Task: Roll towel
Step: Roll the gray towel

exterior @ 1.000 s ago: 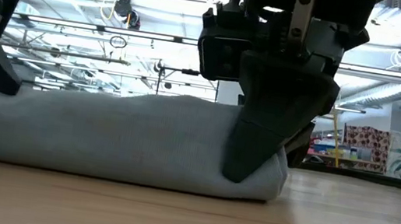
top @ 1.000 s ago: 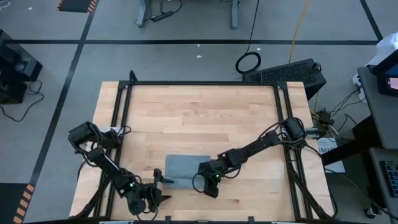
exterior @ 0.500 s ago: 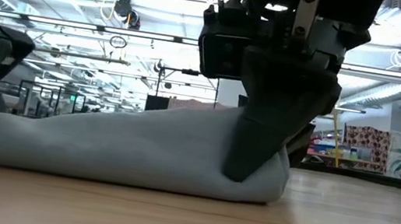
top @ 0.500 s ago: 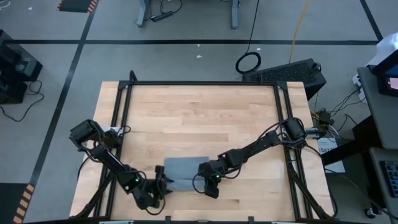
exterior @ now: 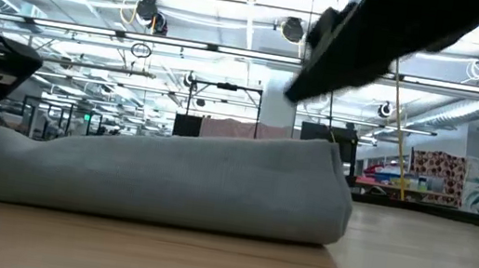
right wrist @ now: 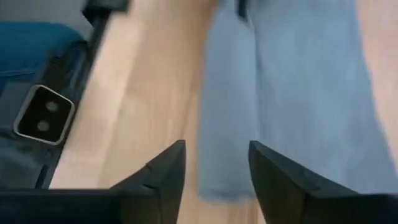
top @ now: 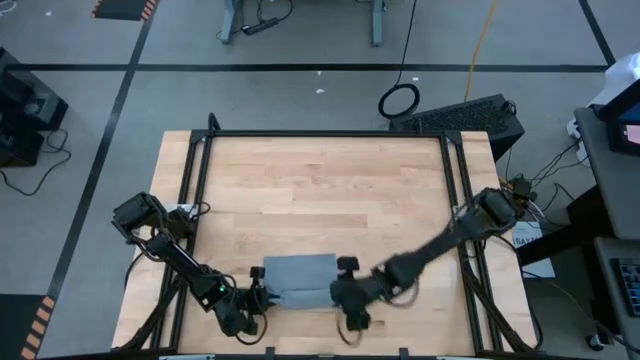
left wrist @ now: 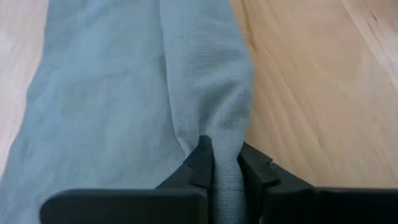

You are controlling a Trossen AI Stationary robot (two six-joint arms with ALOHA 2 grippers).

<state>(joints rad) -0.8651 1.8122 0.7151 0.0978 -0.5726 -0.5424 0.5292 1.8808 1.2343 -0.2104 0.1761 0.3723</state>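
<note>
The grey towel (top: 300, 272) lies flat on the wooden table near its front edge, with a raised rolled fold along its near side (exterior: 329, 198). My left gripper (top: 258, 296) is at the towel's left end, shut on that fold. My right gripper (top: 348, 306) hovers open just off the towel's right end, toward the near edge. Nothing is between its fingers (right wrist: 168, 171), and the towel (right wrist: 298, 81) shows beyond them. In the low view the right arm (exterior: 394, 34) is a dark blur above the towel. My left gripper pinches the raised fold (left wrist: 217, 134) at the left end of the towel's near side between its two fingers (left wrist: 202, 160). The fingers come in slanting down from the table's left, along the fold. The towel rests on the table, slack.
Black frame rails run along the table's left (top: 195, 200) and right (top: 462, 180) sides. Bare wood (top: 320, 190) stretches from the towel to the far edge. The table's near edge lies close below both grippers.
My left gripper has moved toward the towel's left end and shut on its near fold. My right gripper has let go of the towel's right end, opened and risen. The freed right end has sprung up slightly.
</note>
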